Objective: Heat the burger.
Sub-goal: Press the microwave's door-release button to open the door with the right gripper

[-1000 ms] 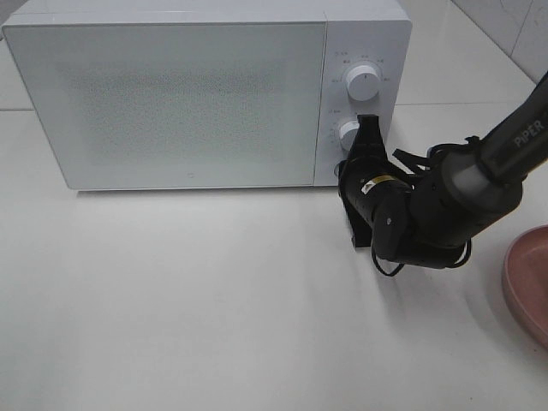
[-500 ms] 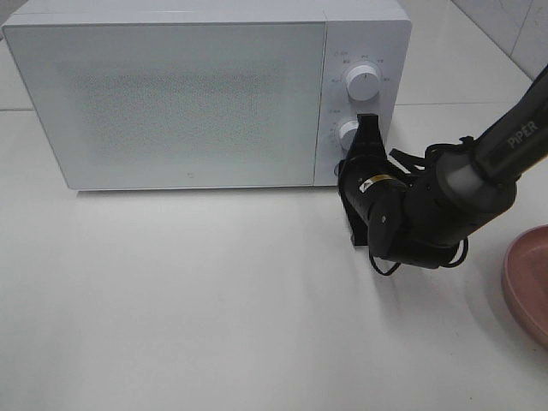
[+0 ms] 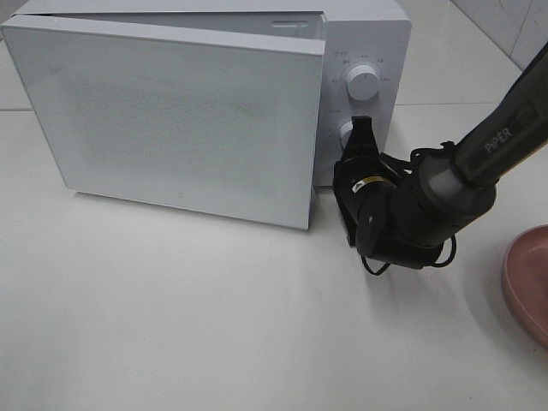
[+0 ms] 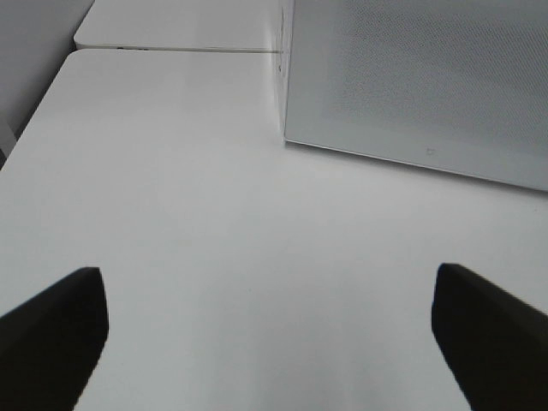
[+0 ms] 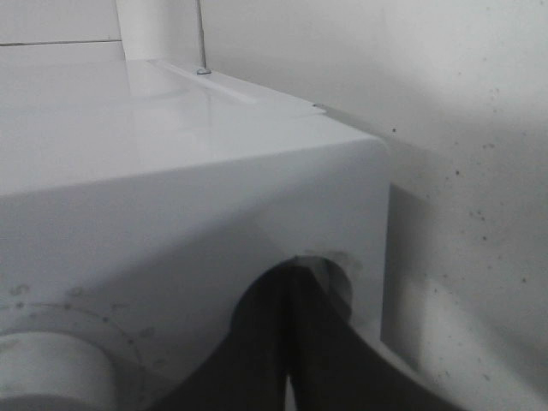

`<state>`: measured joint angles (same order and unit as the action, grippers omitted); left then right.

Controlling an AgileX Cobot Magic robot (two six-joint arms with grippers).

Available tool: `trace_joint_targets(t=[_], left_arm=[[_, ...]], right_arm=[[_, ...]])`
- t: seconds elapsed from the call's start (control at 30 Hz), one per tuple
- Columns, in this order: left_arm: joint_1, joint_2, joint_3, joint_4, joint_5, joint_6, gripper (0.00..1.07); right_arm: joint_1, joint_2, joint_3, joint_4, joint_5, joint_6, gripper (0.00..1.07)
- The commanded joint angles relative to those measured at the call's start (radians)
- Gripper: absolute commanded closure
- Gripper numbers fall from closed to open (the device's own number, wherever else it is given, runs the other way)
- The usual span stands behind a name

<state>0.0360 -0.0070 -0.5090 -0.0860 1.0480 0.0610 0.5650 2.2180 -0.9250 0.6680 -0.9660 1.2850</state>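
Observation:
The burger is out of view in every frame. A white microwave (image 3: pixel 364 38) stands at the back of the table, its door (image 3: pixel 171 120) swung partly out on the left hinge. My right gripper (image 3: pixel 363 128) is shut, with its tip pressed against the lower control (image 3: pixel 346 134) on the microwave's panel. In the right wrist view the shut fingers (image 5: pixel 293 282) meet at a round recess in the panel (image 5: pixel 171 214). My left gripper (image 4: pixel 270 342) stands open over bare table, its dark fingers (image 4: pixel 51 330) wide apart, with the door (image 4: pixel 428 77) ahead of it.
A round pink plate (image 3: pixel 529 278) lies at the right edge of the table. An upper white knob (image 3: pixel 363 84) sits above the right gripper. The black right arm (image 3: pixel 411 214) stands before the microwave's right end. White table (image 3: pixel 214 325) spreads in front.
The microwave door, flush with the front before, has popped open and swung outward at its right edge. The right gripper stays at the lower control, the arm shifted slightly left.

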Motion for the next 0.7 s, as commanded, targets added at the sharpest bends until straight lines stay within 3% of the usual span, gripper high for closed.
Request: trace_joint_targets(t=[0.03, 0.43, 0.7], left_arm=[[-0.002, -0.019, 0.004, -0.002, -0.01, -0.007, 0.09], [-0.002, -0.019, 0.004, -0.002, -0.01, -0.007, 0.09], [-0.002, -0.019, 0.004, -0.002, -0.01, -0.007, 0.09]], right_arm=[[-0.043, -0.003, -0.064, -0.008, -0.205, -0.037, 1.07], [-0.042, -0.026, -0.054, -0.013, -0.117, -0.057, 1.07], [-0.04, -0.088, 0.02, -0.033, -0.015, -0.064, 1.07]])
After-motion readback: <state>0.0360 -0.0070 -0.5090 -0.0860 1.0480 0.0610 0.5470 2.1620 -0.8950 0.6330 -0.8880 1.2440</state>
